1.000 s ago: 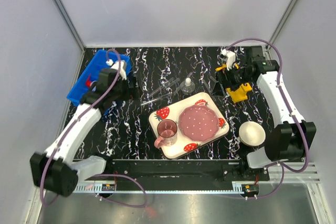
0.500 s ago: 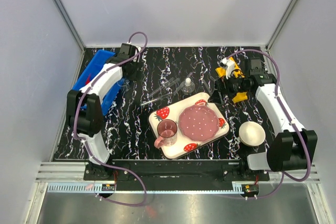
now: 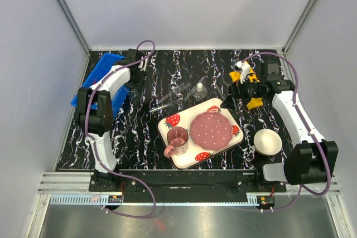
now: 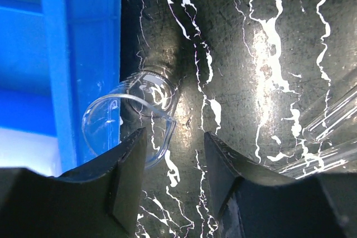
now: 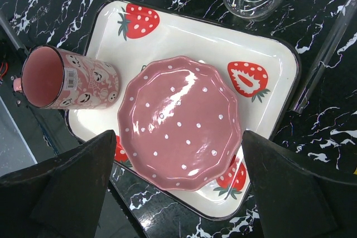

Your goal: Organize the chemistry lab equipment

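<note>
A small clear glass beaker (image 4: 129, 116) stands upright on the black marbled table, against the blue bin (image 4: 83, 54). My left gripper (image 4: 174, 185) hovers just over it, open at a narrow gap; the beaker's rim reaches in between the jaws, and the left finger is over its mouth. Thin glass tubes (image 4: 333, 116) lie to the right, the tubes (image 3: 170, 97) sitting near the flask (image 3: 199, 90). My right gripper (image 5: 178, 163) is open wide and empty above the strawberry tray (image 5: 167, 23). The yellow rack (image 3: 254, 97) lies under the right arm.
The tray (image 3: 165, 135) carries a pink plate (image 3: 211, 129) and a pink cup (image 3: 177, 137) at the table's middle. A white bowl (image 3: 268, 141) stands at the right front. The blue bin (image 3: 96, 81) sits at the back left by the wall.
My left arm has folded back and lowered its gripper beside the bin, above the beaker, and its jaws have narrowed. The right arm barely shifted.
</note>
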{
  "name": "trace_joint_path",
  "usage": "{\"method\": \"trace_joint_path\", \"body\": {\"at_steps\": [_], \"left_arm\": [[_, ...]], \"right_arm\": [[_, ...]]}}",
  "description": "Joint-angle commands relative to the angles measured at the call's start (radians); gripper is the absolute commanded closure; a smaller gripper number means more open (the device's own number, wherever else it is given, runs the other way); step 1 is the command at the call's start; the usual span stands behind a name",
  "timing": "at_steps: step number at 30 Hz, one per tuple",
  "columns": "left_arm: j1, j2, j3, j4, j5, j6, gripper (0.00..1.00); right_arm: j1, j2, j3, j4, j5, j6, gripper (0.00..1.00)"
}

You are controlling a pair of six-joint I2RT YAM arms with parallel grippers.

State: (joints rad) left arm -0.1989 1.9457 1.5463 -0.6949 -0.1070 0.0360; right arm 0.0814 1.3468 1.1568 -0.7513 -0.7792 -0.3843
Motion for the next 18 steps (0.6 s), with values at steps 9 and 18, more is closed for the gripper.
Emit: {"method": "trace_joint_path", "body": {"at_steps": [9, 18], "left_arm": [[0.01, 0.052, 0.052, -0.011, 0.036, 0.038, 0.73], [0.012, -0.007, 0.038, -0.012, 0.107, 0.044, 0.99]], "right_arm": [[0.004, -0.032, -0.003, 0.023, -0.025, 0.009, 0.0], [0.003, -0.051, -0.008, 0.015, -0.028, 0.007, 0.0]]}}
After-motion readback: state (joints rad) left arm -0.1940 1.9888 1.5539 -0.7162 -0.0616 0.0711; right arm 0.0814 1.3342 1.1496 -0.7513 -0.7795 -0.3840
